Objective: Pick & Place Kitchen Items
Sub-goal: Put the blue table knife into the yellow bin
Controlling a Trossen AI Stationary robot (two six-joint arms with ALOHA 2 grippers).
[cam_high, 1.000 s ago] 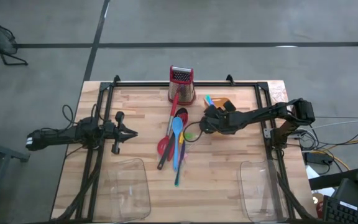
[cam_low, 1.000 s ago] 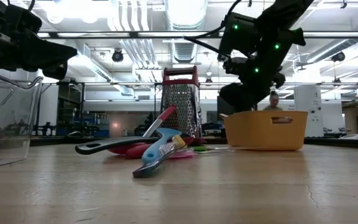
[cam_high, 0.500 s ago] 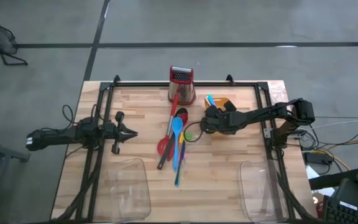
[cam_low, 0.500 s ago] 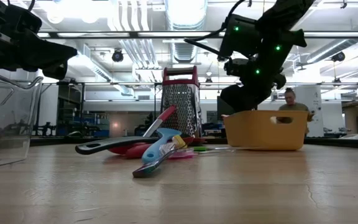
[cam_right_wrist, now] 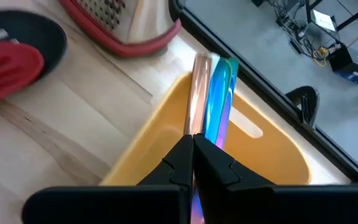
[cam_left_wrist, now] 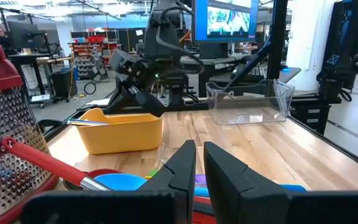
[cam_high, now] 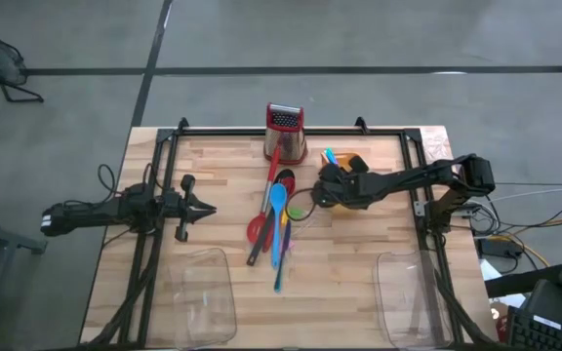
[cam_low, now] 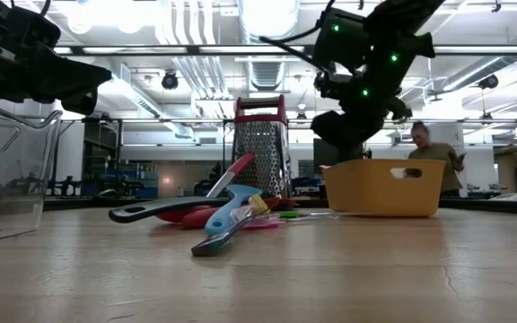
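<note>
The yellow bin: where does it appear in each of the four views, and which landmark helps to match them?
High view: yellow bin near the table's back edge, mostly under the right gripper.
Low view: right of centre.
Left wrist view: left of centre.
Right wrist view: centre, beyond the shut fingers.
Shared landmark: the red-topped grater beside it.

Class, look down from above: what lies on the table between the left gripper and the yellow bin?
In the high view, the pile of utensils lies between the left gripper and the yellow bin; bare wood separates gripper and pile.
</note>
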